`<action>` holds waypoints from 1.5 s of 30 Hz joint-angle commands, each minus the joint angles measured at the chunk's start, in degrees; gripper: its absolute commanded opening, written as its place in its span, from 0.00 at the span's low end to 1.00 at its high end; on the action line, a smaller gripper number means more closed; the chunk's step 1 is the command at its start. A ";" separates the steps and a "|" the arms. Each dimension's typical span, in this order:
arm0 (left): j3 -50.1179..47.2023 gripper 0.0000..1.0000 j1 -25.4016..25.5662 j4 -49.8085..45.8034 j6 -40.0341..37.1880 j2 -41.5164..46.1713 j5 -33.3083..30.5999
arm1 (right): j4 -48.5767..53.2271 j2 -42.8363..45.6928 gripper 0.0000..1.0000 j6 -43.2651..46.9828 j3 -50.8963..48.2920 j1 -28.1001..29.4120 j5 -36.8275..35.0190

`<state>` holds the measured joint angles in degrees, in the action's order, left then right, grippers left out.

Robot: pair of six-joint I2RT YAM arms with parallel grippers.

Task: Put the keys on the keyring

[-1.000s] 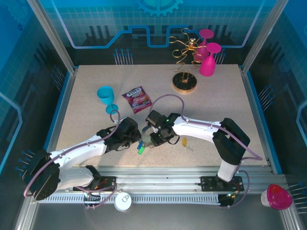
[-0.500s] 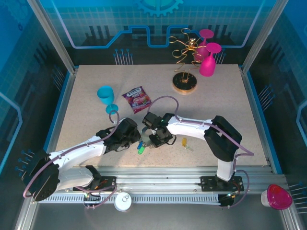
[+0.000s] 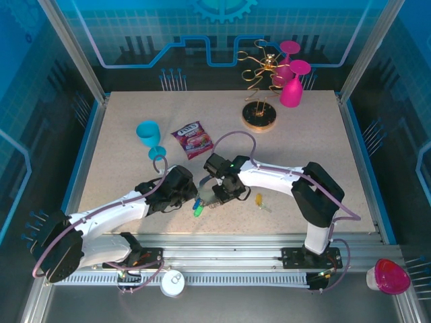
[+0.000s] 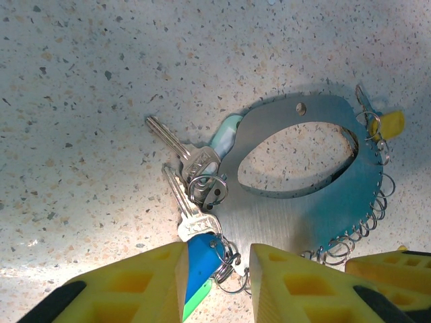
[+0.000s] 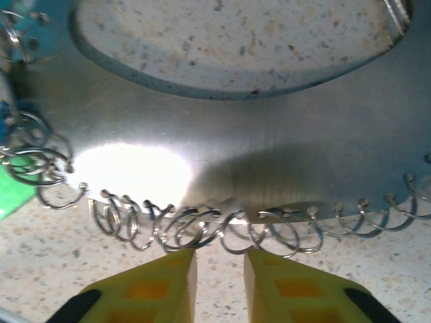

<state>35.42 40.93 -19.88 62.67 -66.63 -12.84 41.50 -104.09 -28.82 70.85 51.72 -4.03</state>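
Left gripper (image 4: 217, 254) jaws part open over blue key head (image 4: 202, 259); keys (image 4: 192, 219) just ahead of its tips, touching keyring (image 4: 296, 215) ahead-right; right gripper (image 5: 219, 259) narrowly parted, empty, small rings (image 5: 202, 229) at its tips.

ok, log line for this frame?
left gripper: open, astride blue key | right gripper: open, at keyring rim | yellow key: on table
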 commanded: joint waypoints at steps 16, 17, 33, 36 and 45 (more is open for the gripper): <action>-1.30 0.30 -0.43 -1.60 0.21 2.08 -2.02 | -1.09 0.09 0.15 -3.24 -1.82 -1.31 0.64; -1.44 0.30 -0.50 -1.42 0.24 2.07 -1.92 | -0.85 0.47 0.13 -2.88 -2.01 -1.67 0.41; -1.36 0.30 -0.45 -0.77 -0.12 1.61 -1.91 | -6.60 3.13 0.25 -6.48 -4.41 -0.41 9.76; -1.41 0.30 -0.51 -1.20 -0.03 1.85 -2.10 | -7.63 2.04 0.29 -8.53 -4.70 -0.23 10.01; -1.97 0.30 -0.54 -1.34 0.35 2.41 -1.82 | -0.27 -3.57 0.33 -5.20 -0.71 0.04 1.49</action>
<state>34.30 40.66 -19.90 62.72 -65.45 -13.74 37.52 -106.17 -34.85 68.88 51.22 0.84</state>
